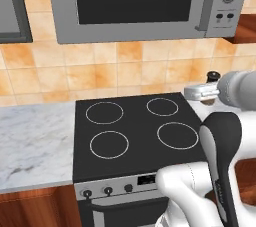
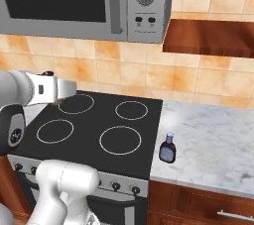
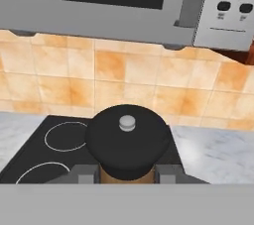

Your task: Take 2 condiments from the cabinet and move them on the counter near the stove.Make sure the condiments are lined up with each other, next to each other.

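Note:
My gripper [image 3: 126, 177] is shut on the slim tan shaker [image 3: 127, 139]; its dark cap with a small grey knob rises between my fingers [image 3: 85, 174]. In the left base view the shaker [image 1: 213, 76] hangs in the gripper [image 1: 208, 96] above the right edge of the black stove [image 1: 130, 131]. The dark purplish-blue bottle [image 2: 167, 148] with a pale blue cap stands upright on the marble counter [image 2: 213, 140], just right of the stove [image 2: 94, 125]. The underside of the reddish-brown cabinet [image 2: 208, 38] shows at the upper right.
A steel microwave [image 1: 135, 1] hangs above the stove, close over the hand. Marble counter [image 1: 35, 141] also runs left of the stove. An orange tiled wall closes the back. Floor cupboards with metal handles [image 2: 233, 215] sit under the counter.

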Available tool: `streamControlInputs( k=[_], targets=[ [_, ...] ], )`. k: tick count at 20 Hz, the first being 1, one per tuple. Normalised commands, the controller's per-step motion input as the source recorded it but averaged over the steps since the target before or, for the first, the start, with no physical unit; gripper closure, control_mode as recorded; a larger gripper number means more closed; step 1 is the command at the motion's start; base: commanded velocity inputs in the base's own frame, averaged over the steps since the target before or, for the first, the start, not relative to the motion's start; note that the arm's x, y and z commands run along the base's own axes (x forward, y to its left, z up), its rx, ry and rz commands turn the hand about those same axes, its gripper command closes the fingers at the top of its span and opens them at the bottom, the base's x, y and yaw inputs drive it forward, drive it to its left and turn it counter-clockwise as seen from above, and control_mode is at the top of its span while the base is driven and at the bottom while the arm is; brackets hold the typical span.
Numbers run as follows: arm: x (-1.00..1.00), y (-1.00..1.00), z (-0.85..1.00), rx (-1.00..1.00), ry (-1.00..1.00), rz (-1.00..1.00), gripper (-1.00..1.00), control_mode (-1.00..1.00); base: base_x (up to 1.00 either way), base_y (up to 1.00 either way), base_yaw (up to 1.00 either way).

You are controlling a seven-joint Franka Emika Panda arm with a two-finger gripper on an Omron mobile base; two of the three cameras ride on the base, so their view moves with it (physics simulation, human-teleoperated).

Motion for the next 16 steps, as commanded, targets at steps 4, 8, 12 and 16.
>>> streamControlInputs(
  k=[4, 8, 12, 16],
  targets=[
    [0.0, -0.18, -0.67, 0.0, 0.25, 0.24, 1.0, -1.0, 0.0, 0.0, 0.0],
    [0.0, -0.36, -0.56, 0.0, 0.15, 0.3, 1.0, -1.0, 0.0, 0.0, 0.0],
    [0.0, -0.6, -0.34, 0.0, 0.03, 0.07, 1.0, -1.0, 0.0, 0.0, 0.0],
    [0.02, -0.78, -0.46, 0.0, 0.0, 0.0, 1.0, -1.0, 0.0, 0.0, 0.0]
  ],
)
